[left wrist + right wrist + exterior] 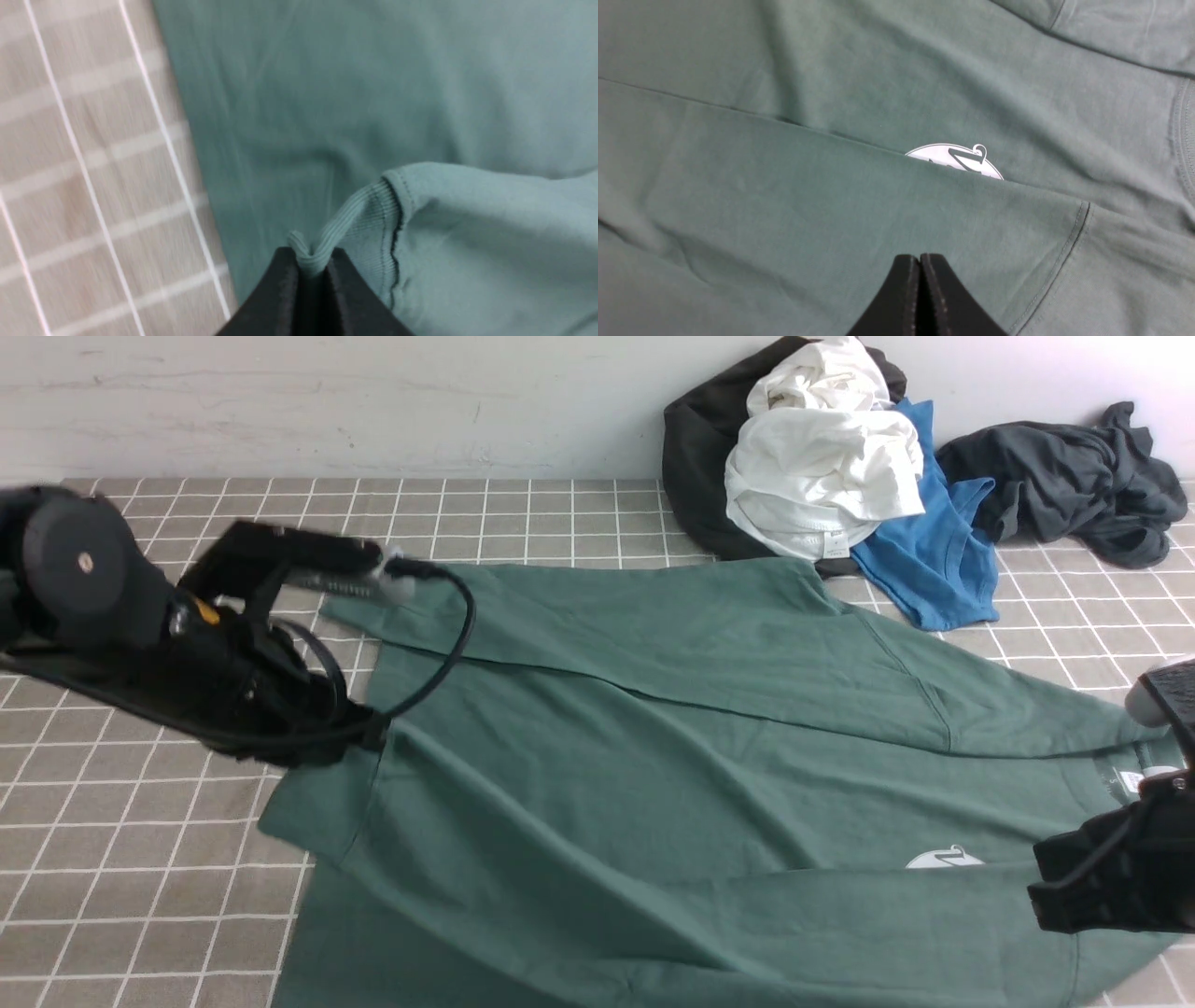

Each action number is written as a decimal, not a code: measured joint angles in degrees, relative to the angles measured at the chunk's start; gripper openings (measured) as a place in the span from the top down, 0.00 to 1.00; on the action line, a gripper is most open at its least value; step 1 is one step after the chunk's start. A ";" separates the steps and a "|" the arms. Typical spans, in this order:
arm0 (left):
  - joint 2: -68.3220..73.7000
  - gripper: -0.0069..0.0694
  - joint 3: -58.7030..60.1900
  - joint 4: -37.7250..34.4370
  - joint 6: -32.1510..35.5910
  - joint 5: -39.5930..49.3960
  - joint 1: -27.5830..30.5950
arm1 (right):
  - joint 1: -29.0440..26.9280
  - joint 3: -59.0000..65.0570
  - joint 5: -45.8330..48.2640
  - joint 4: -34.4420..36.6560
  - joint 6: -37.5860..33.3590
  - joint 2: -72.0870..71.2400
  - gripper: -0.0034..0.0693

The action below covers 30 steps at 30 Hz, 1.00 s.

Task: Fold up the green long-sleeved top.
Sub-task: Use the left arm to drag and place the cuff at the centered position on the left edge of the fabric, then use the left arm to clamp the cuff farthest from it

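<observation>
Left wrist view: left pincer [312, 255] grips green cuff [359, 224] | right pincer [919, 259] closed | print [955, 161] half-covered

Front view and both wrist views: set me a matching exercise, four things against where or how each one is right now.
Things:
1. left gripper
2. right gripper
3. white shirt
4. blue top

States:
A. shut with nothing between its jaws, over the green top
B. crumpled on top of a black garment
C. pinching the green top's ribbed cuff
D. partly under the white shirt, lower end flat on the checked cloth

Pairs: 1-C; 2-A; 3-B; 4-D.
</observation>
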 joint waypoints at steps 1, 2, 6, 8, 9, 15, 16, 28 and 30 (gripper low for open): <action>0.31 0.88 -2.01 0.42 0.00 0.64 0.00 | 0.00 0.00 0.00 0.00 0.00 0.00 0.97; 0.84 0.88 -3.94 1.17 0.00 1.17 0.00 | 0.00 0.00 -0.07 0.00 0.00 0.00 0.97; 5.42 0.88 -10.25 5.59 -0.24 1.46 0.00 | 0.00 0.00 -0.42 0.00 0.00 0.00 0.97; 8.80 0.88 -12.56 6.90 -0.77 1.46 0.06 | 0.00 0.00 -0.42 0.05 0.00 0.00 0.97; 12.74 0.88 -14.63 7.49 -1.50 1.46 0.20 | 0.00 0.00 -0.42 0.05 0.00 0.00 0.97; 28.14 0.78 -25.34 8.53 -3.17 5.40 2.10 | 0.00 0.00 -0.42 0.05 0.00 0.00 0.97; 29.47 0.75 -27.49 8.53 -3.19 6.32 2.36 | 0.00 0.00 -0.42 0.05 0.00 0.00 0.97; 53.70 0.25 -65.51 6.88 -12.12 9.31 10.73 | 0.00 0.00 -0.48 0.05 -1.76 0.00 0.97; 57.46 0.25 -69.13 6.80 -13.10 9.31 11.20 | 0.00 0.00 -0.88 0.11 -1.77 0.00 0.97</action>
